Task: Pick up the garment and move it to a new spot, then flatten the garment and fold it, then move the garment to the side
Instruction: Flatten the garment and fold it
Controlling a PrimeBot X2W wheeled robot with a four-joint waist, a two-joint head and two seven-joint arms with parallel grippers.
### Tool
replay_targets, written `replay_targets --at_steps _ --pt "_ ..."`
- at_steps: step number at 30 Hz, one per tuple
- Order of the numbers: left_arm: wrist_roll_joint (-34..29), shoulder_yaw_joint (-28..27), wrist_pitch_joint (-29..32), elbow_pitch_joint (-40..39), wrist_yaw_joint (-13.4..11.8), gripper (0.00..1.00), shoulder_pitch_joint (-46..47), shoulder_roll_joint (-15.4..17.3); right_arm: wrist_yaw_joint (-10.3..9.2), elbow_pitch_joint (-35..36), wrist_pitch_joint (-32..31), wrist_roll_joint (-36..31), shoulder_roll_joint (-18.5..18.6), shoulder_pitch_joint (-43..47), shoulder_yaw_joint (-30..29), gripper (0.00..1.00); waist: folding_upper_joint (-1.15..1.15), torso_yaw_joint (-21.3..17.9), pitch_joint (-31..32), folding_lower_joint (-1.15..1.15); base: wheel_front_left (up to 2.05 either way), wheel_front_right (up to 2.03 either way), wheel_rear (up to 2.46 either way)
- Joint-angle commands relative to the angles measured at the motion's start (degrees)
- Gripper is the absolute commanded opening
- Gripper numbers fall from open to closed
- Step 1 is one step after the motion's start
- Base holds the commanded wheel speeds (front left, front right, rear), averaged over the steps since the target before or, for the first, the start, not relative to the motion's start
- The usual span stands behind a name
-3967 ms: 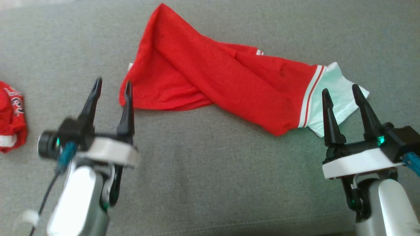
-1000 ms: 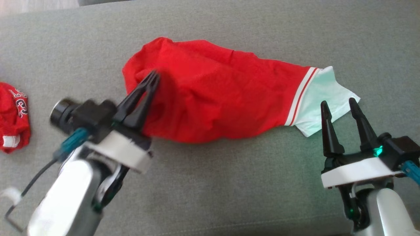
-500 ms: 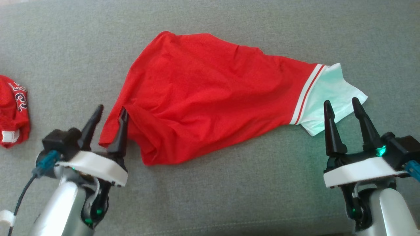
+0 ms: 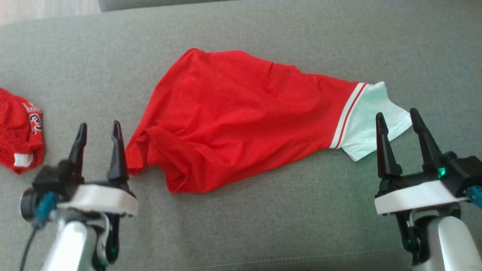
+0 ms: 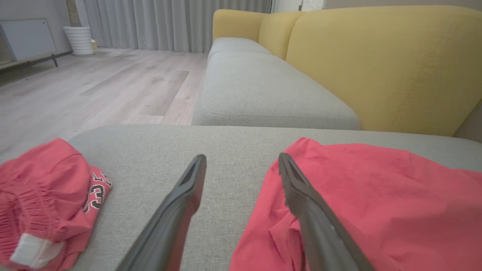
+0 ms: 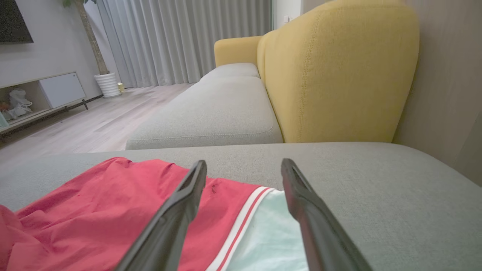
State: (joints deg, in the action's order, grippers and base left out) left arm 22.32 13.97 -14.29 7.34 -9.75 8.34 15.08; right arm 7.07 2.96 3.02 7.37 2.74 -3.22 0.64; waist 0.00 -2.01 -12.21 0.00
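Observation:
The garment [image 4: 241, 116] is a red shirt with a white-striped, pale mint sleeve end at its right; it lies spread across the grey cushion [image 4: 263, 226], rumpled at its near-left corner. My left gripper [image 4: 98, 130] stands open just left of that corner, nothing between its fingers. In the left wrist view the red cloth [image 5: 376, 203] lies under and right of the right finger [image 5: 301, 195]. My right gripper [image 4: 397, 120] is open near the mint end [image 4: 371, 120]; the right wrist view shows the mint cloth [image 6: 263, 241] between the fingertips' line, untouched.
A second red garment [image 4: 19, 135] with printed numbers lies crumpled at the cushion's far left, also in the left wrist view [image 5: 45, 199]. A yellow sofa backrest [image 5: 376, 64] and another grey seat [image 6: 211, 109] stand beyond, with wooden floor [image 5: 94, 86] to the left.
One second ago my left gripper was open at the garment's left side. It has drawn back left. The right gripper has stayed open in place.

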Motion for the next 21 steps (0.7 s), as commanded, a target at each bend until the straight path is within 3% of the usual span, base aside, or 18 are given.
replay_targets --at_steps 1,8,21 --pt "-1.95 -2.24 -0.67 -4.13 -1.15 1.00 -0.22 0.93 0.42 2.28 0.13 -0.80 0.31 -0.27 1.06 1.00 0.00 0.04 1.04 0.00 0.00 0.00 0.00" --pt "-5.99 -0.15 -0.70 -10.35 -2.96 1.00 -6.00 -0.10 0.42 2.99 -0.42 -1.84 0.37 2.46 1.13 1.00 0.00 0.52 3.92 0.00 0.00 0.00 0.00" --pt "-6.32 2.29 -0.70 -9.92 -2.72 1.00 -10.38 -0.46 0.42 4.62 -2.13 -1.68 0.28 5.94 1.70 1.00 0.00 0.43 6.12 0.00 0.00 0.00 0.00"
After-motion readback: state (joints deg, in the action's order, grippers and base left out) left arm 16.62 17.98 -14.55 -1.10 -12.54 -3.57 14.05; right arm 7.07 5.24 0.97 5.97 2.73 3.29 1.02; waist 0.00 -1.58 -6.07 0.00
